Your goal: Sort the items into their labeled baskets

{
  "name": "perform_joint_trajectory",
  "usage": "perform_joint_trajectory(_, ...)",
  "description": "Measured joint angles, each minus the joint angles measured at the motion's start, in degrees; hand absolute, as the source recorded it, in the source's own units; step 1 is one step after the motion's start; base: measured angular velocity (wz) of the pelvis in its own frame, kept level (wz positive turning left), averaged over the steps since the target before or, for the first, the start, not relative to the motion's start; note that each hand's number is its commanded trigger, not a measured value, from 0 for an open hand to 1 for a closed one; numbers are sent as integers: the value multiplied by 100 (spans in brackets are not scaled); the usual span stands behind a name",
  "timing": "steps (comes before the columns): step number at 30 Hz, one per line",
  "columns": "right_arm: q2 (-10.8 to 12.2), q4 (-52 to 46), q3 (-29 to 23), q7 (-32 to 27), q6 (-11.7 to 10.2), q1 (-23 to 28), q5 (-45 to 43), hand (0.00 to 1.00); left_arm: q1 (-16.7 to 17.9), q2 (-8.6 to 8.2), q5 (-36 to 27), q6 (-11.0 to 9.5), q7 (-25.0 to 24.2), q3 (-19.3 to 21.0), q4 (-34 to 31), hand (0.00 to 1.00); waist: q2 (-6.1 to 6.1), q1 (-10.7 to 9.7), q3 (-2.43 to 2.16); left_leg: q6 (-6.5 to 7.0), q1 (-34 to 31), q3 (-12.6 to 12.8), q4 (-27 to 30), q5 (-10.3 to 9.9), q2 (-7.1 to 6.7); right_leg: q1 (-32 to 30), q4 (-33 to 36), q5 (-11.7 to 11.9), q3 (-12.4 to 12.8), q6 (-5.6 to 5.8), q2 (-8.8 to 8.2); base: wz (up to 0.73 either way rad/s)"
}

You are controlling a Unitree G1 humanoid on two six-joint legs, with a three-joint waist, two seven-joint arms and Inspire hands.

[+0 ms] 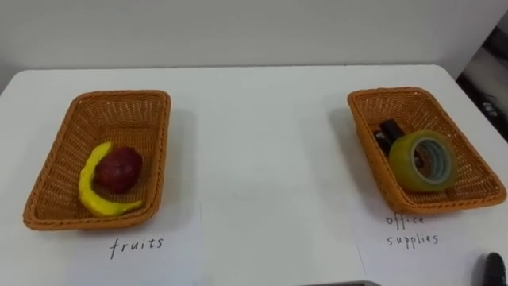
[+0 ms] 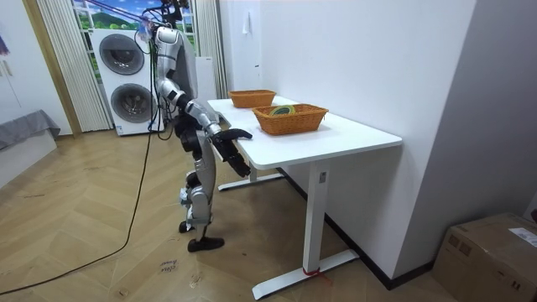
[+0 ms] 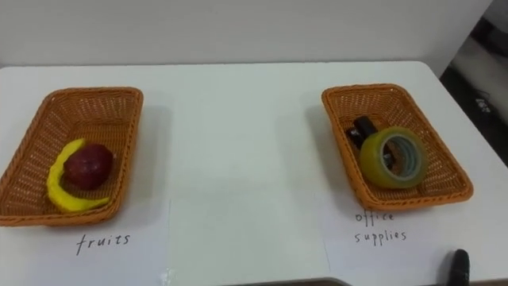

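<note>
The left wicker basket, labelled fruits, holds a yellow banana curled around a dark red apple. In the right wicker basket, labelled office supplies, a yellow-green roll of tape stands on edge against a dark stapler-like object. A dark tip of my right hand pokes in at the lower right corner, just inside the table's front edge and apart from both baskets. In the room view my right hand hovers at table height and my left hand is hidden.
Both baskets sit on a white table with paper labels in front of them. I stand at the table's long front edge. A wall runs behind the table; washing machines stand behind me in the room view.
</note>
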Motion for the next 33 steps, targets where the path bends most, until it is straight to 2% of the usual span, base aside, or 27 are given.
perform_joint_trajectory(4, -3, -115, -29, 146, 23, 50, 29, 0, 99, -50, 269, -209, -33, 290, 0, 0, -43, -19, -26, 12, -10, -17, 4, 13, -16, -1, 8, -20, -14, 14, -21, 2)
perform_joint_trajectory(6, -3, -122, -237, 274, 43, 53, 52, 0, 173, -67, 286, -258, -39, 536, 9, 0, -64, -29, -30, 20, -10, -24, 5, 18, -27, 4, 8, -34, -11, 24, -28, 2)
perform_joint_trajectory(11, -8, -120, -511, 370, 54, 53, 116, 0, 242, -81, 281, -288, -38, 880, 10, 0, -135, -24, -32, 22, -13, -34, -2, 19, -36, -10, 25, -57, -2, 34, -37, 1)
perform_joint_trajectory(17, -7, -48, -384, 538, 100, 81, 130, 0, 300, -68, 250, -279, -38, 892, 40, 0, -196, 21, -25, 20, -3, 2, -9, 18, -23, -16, 11, -56, 11, 30, -27, -3)
perform_joint_trajectory(20, -2, -17, -87, 650, 20, 204, 184, 0, 193, -6, 360, -273, -47, 895, 185, 0, -277, 180, -10, 1, -14, 22, 0, 7, -6, -35, 11, -58, 9, 10, -4, -8)
perform_joint_trajectory(22, -2, 33, 96, 655, -32, 239, 182, 0, 179, 42, 485, -255, -47, 885, 233, 0, -340, 284, -26, -8, -64, 42, 11, 8, 4, -106, 12, -62, 15, -4, 3, -6)
perform_joint_trajectory(25, -2, 95, 567, 653, -126, 311, 194, 0, 189, 133, 501, -120, -39, 858, 271, 0, -490, 472, -30, -42, -82, 135, 7, 16, 43, -171, 74, -35, 8, -44, 8, -17)
perform_joint_trajectory(27, -32, 94, 1027, 603, -348, 334, 217, 0, 110, 194, 499, 43, -34, 646, 321, 0, -542, 660, 2, -64, -98, 191, 71, -6, 87, -182, 102, -1, -12, -74, 17, -18)
perform_joint_trajectory(28, -54, 94, 1169, 580, -419, 334, 217, 0, 79, 204, 503, 73, -33, 556, 345, 0, -541, 700, 2, -70, -106, 203, 96, -16, 97, -184, 102, 9, -27, -80, 20, -13)
perform_joint_trajectory(31, -169, 51, 2064, 487, -658, 332, 228, 0, -111, 276, 511, 152, -32, 152, 426, 0, -532, 993, 11, -111, -202, 269, 220, -61, 162, -252, 127, 65, -125, -133, 40, -18)
perform_joint_trajectory(33, -210, -119, 2832, 423, -872, 329, 232, 0, -229, 397, 721, 227, -7, -110, 554, 0, -540, 1245, 15, -180, -229, 320, 253, -60, 196, -325, 170, 80, -206, -186, 50, -23)
